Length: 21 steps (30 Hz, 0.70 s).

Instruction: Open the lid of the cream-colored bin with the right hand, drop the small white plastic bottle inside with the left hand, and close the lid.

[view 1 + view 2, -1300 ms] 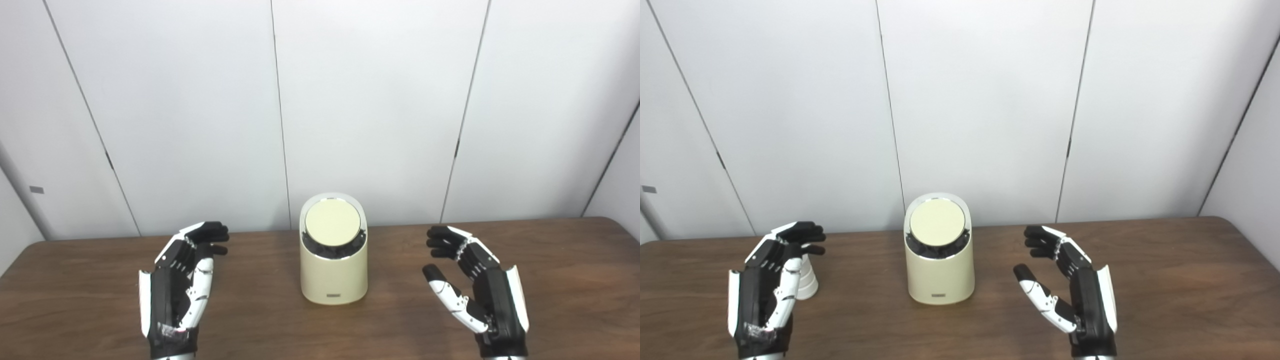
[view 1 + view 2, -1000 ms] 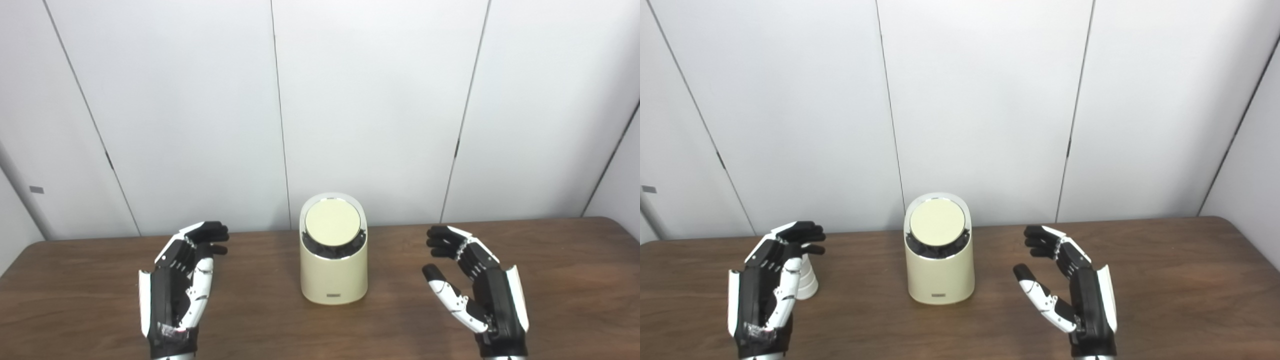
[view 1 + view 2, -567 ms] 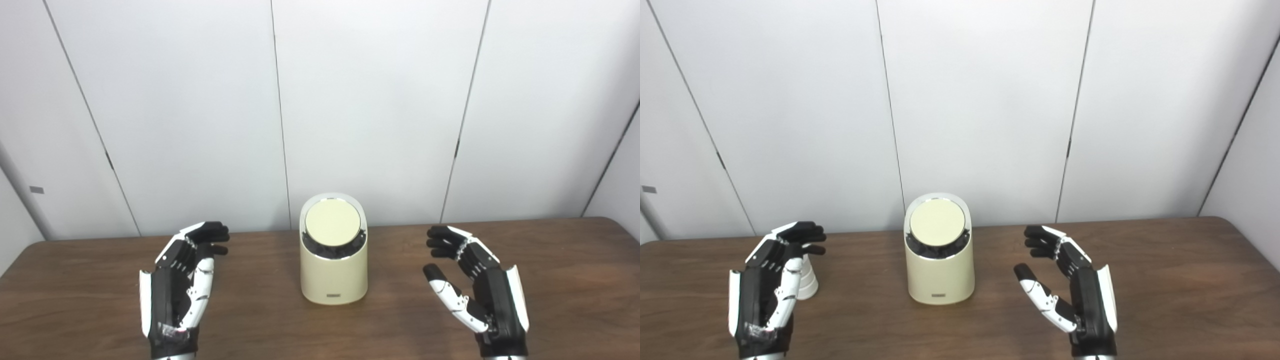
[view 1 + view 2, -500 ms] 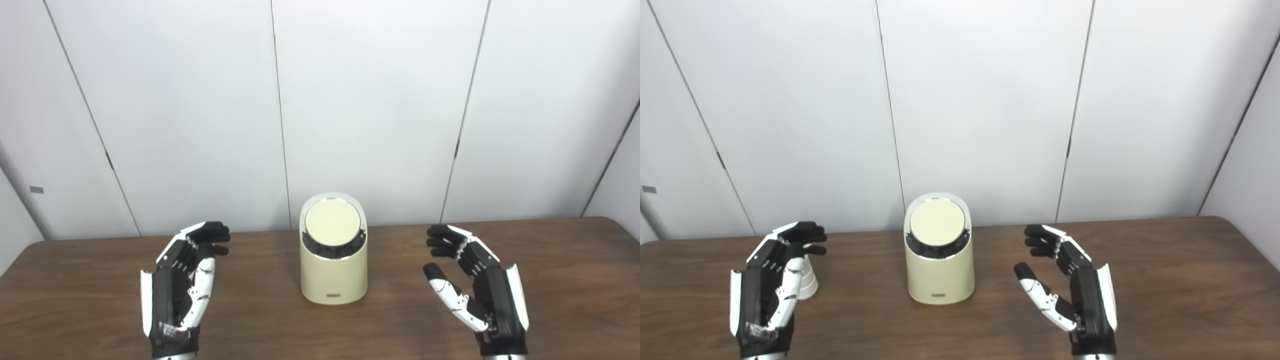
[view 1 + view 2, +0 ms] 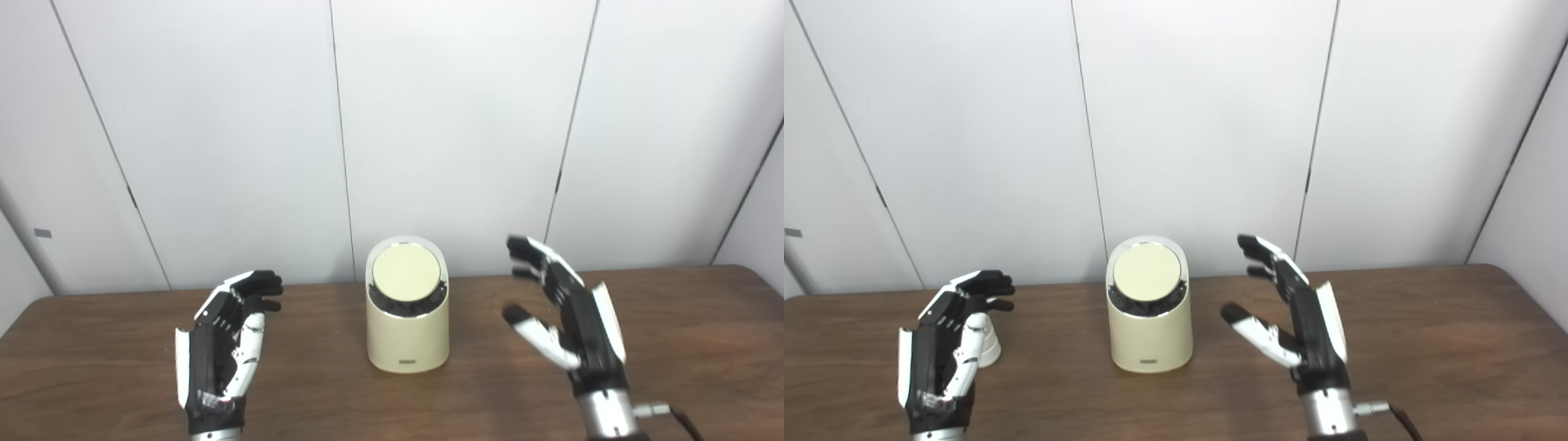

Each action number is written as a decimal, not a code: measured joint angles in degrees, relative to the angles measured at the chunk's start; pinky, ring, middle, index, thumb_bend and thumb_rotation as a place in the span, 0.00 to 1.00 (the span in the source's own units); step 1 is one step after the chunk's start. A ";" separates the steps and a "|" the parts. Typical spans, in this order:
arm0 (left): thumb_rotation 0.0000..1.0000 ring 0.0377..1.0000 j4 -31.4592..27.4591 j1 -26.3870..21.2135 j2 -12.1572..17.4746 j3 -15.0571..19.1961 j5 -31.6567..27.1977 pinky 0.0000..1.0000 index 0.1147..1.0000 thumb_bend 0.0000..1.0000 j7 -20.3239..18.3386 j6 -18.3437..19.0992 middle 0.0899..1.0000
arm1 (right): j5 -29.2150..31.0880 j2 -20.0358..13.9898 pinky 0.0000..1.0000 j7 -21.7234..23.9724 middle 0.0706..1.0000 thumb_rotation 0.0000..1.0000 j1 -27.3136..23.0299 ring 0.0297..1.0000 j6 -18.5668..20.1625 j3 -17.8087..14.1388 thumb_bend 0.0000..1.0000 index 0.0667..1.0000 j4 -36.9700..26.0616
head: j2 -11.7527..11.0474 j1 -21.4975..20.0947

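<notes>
Step one: opening lid. My right hand (image 5: 1295,318) raised, fingers spread wide, empty, bin (image 5: 1150,334) just to its left, lid (image 5: 1146,272) shut. Left hand (image 5: 946,343) open, empty; bottle (image 5: 987,346) just behind it on worktop (image 5: 1445,343). Next: reach left, press lid.

- Bright, even light falls from overhead, and the wall (image 5: 453,122) reads pale.
- Soft sheen shows on the table (image 5: 686,343).
- The right hand (image 5: 566,315) is motion-blurred; everything else is sharp.
</notes>
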 measured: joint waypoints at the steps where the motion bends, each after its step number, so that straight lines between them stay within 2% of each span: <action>1: 0.51 0.61 0.05 0.00 -0.03 0.00 0.11 0.54 0.59 0.27 0.04 0.00 0.61 | -0.61 0.01 0.75 0.38 0.83 0.74 -0.97 0.85 1.80 0.21 0.83 0.79 -0.20 | 0.00 0.09; 4: 0.51 0.61 0.08 -0.04 -0.15 0.01 0.13 0.54 0.60 0.28 0.14 0.00 0.61 | -1.99 -0.62 0.66 2.11 0.83 0.71 -3.82 0.78 5.91 1.04 0.81 0.81 -0.22 | 0.00 0.35; 8: 0.51 0.61 0.08 -0.06 -0.50 0.00 0.15 0.55 0.60 0.28 0.22 -0.01 0.61 | -4.96 -1.52 0.70 3.40 0.83 0.70 -7.06 0.80 9.99 2.45 0.85 0.82 -0.14 | 0.08 0.35; 13: 0.50 0.61 0.07 -0.08 -0.83 0.01 0.15 0.55 0.60 0.27 0.31 -0.01 0.61 | -7.57 -1.84 0.69 3.59 0.84 0.63 -10.64 0.82 11.87 4.01 0.87 0.82 2.24 | 0.17 0.44; 21: 0.50 0.61 0.07 -0.18 -0.99 0.03 0.22 0.55 0.60 0.26 0.41 -0.01 0.61 | -11.71 -0.99 0.70 3.49 0.87 0.54 -12.93 0.83 14.83 6.10 0.91 0.88 5.98 | 0.17 0.44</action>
